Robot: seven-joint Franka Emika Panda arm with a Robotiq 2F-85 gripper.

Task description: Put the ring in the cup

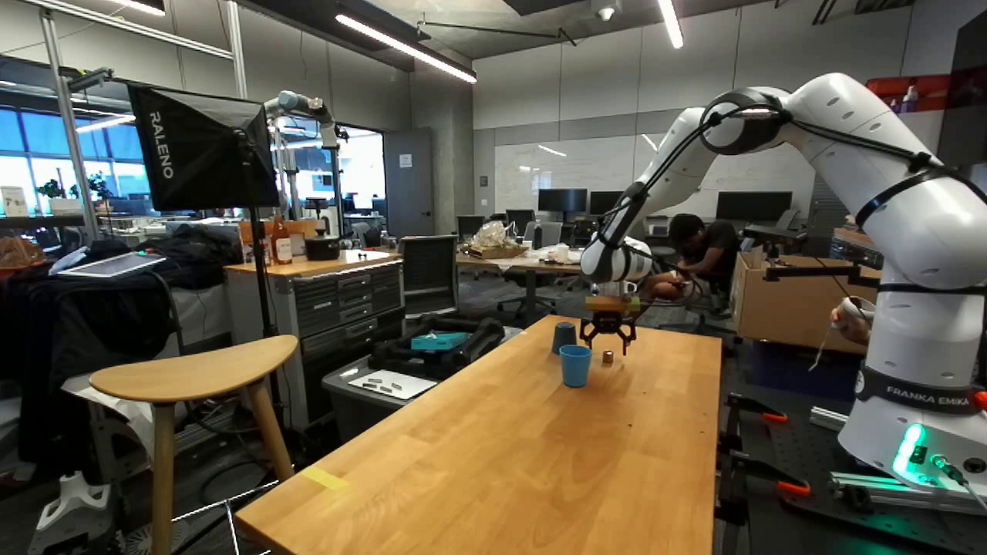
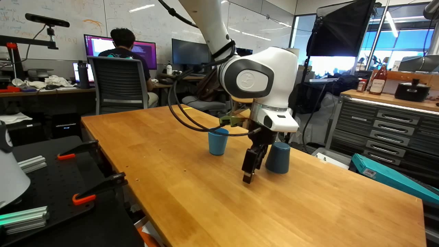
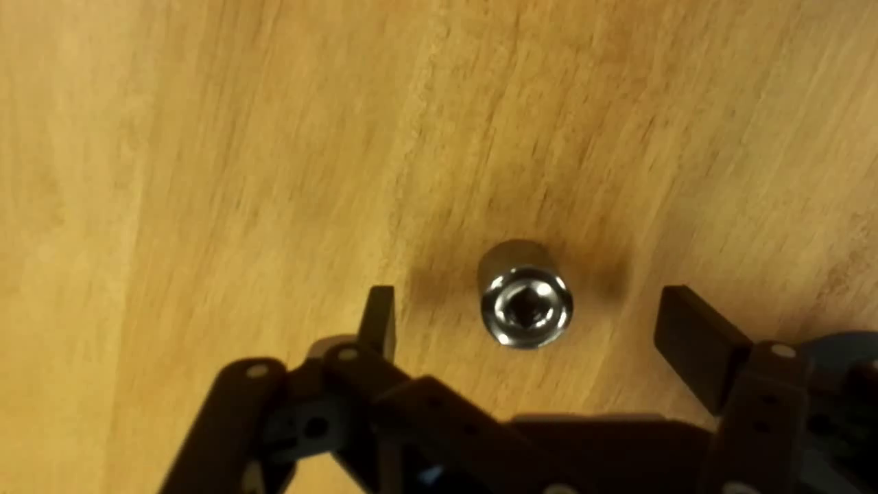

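Observation:
The ring, a small shiny metal cylinder with a hole (image 3: 525, 309), stands upright on the table. In an exterior view it is a small dark piece (image 1: 608, 358) just below the gripper. My gripper (image 3: 527, 299) is open, with its fingers apart on either side of the ring and not touching it. The gripper points straight down in both exterior views (image 1: 608, 344) (image 2: 248, 176). The light blue cup (image 1: 575, 367) stands upright, mouth up, beside the gripper; it also shows in an exterior view (image 2: 217, 143), partly behind a cable.
A darker blue cup (image 1: 564, 338) stands upside down close to the gripper, also in an exterior view (image 2: 278, 158). Part of a blue thing (image 3: 844, 346) shows at the wrist view's right edge. The wooden table (image 1: 493, 470) has clamps (image 2: 84, 199) along one edge.

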